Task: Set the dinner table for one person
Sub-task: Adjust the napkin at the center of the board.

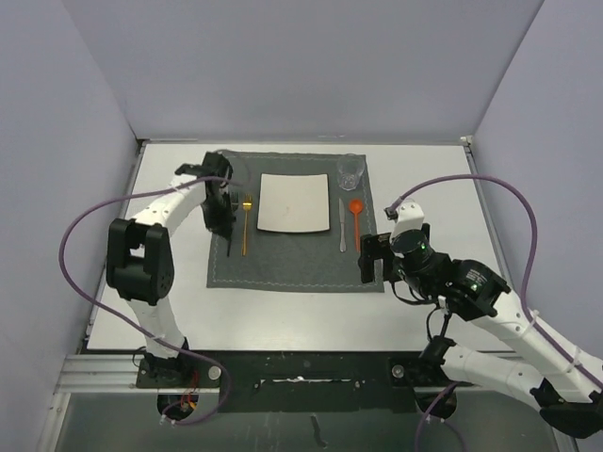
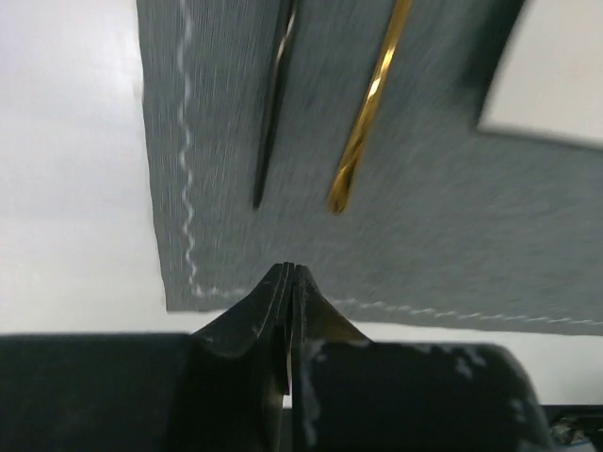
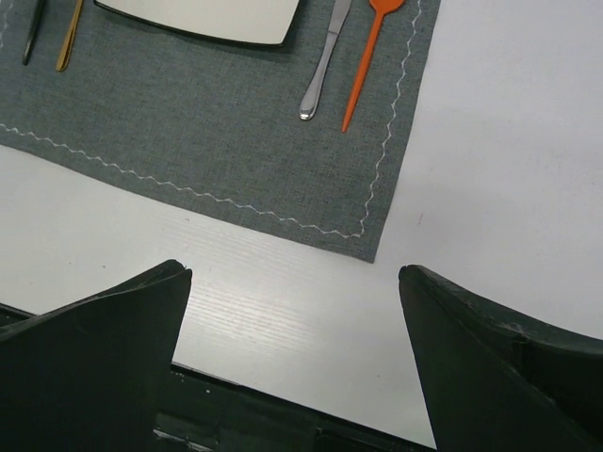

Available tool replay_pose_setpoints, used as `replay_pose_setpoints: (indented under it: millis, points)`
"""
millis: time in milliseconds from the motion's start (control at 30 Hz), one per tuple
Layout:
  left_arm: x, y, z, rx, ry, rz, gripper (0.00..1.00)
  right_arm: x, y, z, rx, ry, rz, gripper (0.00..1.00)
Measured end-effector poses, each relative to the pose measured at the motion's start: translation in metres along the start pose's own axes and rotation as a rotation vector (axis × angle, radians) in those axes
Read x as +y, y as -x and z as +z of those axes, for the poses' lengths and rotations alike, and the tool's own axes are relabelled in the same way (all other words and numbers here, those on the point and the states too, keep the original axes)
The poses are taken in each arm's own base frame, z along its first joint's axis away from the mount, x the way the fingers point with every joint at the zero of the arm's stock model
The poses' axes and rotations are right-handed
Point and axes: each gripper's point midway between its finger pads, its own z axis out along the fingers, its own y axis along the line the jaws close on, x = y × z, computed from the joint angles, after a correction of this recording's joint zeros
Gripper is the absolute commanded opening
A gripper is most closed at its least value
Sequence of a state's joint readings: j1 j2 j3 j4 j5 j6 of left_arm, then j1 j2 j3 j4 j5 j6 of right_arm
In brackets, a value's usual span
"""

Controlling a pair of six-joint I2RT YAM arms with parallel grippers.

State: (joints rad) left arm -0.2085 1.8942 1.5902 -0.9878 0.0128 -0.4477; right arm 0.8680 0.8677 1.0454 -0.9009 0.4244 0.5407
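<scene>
The bench (image 1: 283, 315) is spread across the frame's middle, cutlery (image 1: 246, 226) flanking the plate (image 1: 293, 202) for one diner. The left pincer (image 2: 289, 273) is pressed together, empty; the right pincer (image 3: 292, 273) is held apart, empty.

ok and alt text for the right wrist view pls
The corner of a grey placemat lies on a white table, seen past the right tool, its two dark fingers wide apart and empty. On the mat are the edge of a white plate, a silver handle beside an orange handle, and a gold handle and a black handle at top left.
</scene>
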Motion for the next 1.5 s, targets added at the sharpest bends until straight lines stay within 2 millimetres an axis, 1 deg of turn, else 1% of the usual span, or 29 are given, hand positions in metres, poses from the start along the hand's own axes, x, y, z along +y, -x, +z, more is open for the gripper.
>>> replay_pose_setpoints:
  millis: [33, 100, 167, 200, 267, 367, 433, 500, 700, 833, 900, 967, 1500]
  points:
    - [0.005, -0.030, 0.008, 0.058, 0.024, 0.003, 0.00, -0.001, 0.000, -0.004, -0.008, 0.005, 0.006, 0.98]
    - [0.022, -0.075, 0.018, 0.140, 0.078, -0.006, 0.00, -0.004, 0.000, -0.011, -0.018, 0.012, 0.016, 0.98]
    - [0.036, -0.096, 0.019, 0.162, 0.117, -0.028, 0.00, -0.007, 0.000, -0.018, -0.021, 0.012, 0.024, 0.98]
    - [0.041, -0.101, 0.017, 0.154, 0.127, -0.042, 0.00, -0.008, 0.000, -0.020, -0.022, 0.013, 0.027, 0.98]
    - [0.047, -0.103, 0.011, 0.116, 0.131, -0.062, 0.00, -0.010, 0.001, -0.024, -0.023, 0.014, 0.031, 0.98]
    - [0.048, -0.097, -0.002, 0.040, 0.119, -0.084, 0.00, -0.011, -0.001, -0.026, -0.014, 0.010, 0.032, 0.98]
    - [0.048, -0.092, -0.003, 0.015, 0.117, -0.091, 0.00, -0.013, -0.003, -0.027, -0.009, 0.009, 0.036, 0.98]
    - [0.048, -0.090, -0.001, 0.000, 0.118, -0.099, 0.00, -0.013, -0.005, -0.028, -0.005, 0.009, 0.038, 0.98]
    - [0.053, -0.100, 0.013, 0.018, 0.131, -0.116, 0.00, -0.017, -0.007, -0.035, -0.010, 0.012, 0.047, 0.98]
    - [0.062, -0.122, 0.032, 0.067, 0.153, -0.137, 0.00, -0.021, -0.009, -0.039, -0.010, 0.009, 0.047, 0.98]
    - [0.066, -0.133, 0.040, 0.097, 0.167, -0.144, 0.00, -0.021, -0.010, -0.039, -0.007, 0.007, 0.045, 0.98]
    - [0.068, -0.139, 0.045, 0.116, 0.171, -0.153, 0.00, -0.022, -0.011, -0.039, -0.004, 0.005, 0.043, 0.98]
    - [0.068, -0.139, 0.047, 0.116, 0.166, -0.180, 0.00, -0.022, -0.010, -0.040, -0.003, 0.006, 0.042, 0.98]
